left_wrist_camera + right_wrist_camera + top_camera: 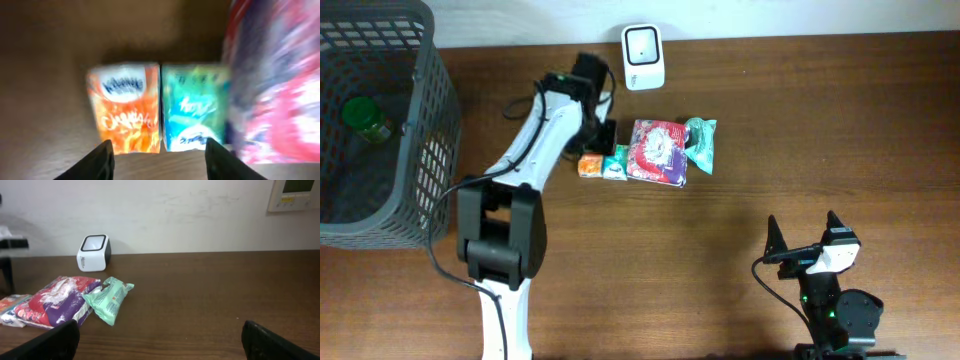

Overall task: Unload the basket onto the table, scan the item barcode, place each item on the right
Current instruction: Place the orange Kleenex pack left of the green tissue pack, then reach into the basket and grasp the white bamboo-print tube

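Observation:
The white barcode scanner (642, 55) stands at the table's far edge, and shows in the right wrist view as the scanner (93, 253). In a row on the table lie an orange tissue pack (589, 166), a teal tissue pack (616, 165), a red and purple packet (658, 152) and a green packet (701, 143). My left gripper (603, 135) hovers just behind the two tissue packs. In its wrist view the gripper (160, 161) is open with only bare table between its fingers, facing the orange pack (127, 107) and teal pack (192, 107). My right gripper (803, 240) rests open near the front right.
A grey mesh basket (420, 120) stands at the left edge with a green item (365, 115) inside. The red and purple packet (55, 302) and green packet (108, 299) lie left of my right gripper (160, 345). A wall runs behind the table.

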